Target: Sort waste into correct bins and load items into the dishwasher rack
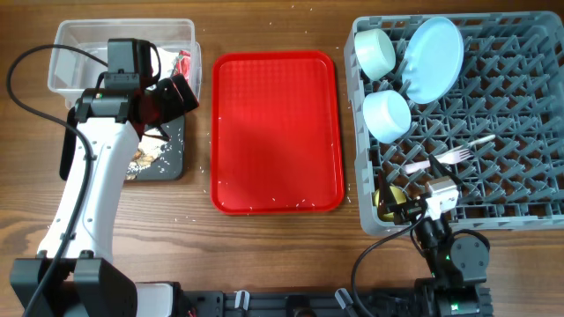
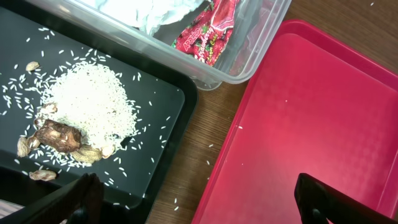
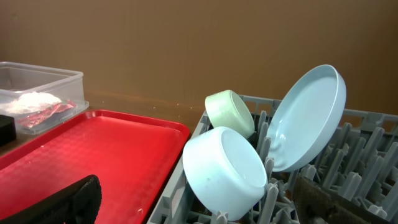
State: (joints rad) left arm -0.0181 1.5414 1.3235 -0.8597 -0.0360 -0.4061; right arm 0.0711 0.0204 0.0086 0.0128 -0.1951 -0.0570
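The grey dishwasher rack at the right holds the pale green bowl, light blue plate, light blue bowl, white fork, white spoon and yellow cup. The clear tub holds the white napkin and red wrapper. The black tray holds rice and brown scraps. My left gripper is open and empty over the black tray's right edge. My right gripper is open and empty at the rack's front left, near the blue bowl.
The red serving tray lies between the bins and the rack, with a few rice grains on it. Loose grains dot the wood beside the black tray. The right arm's base stands in front of the rack.
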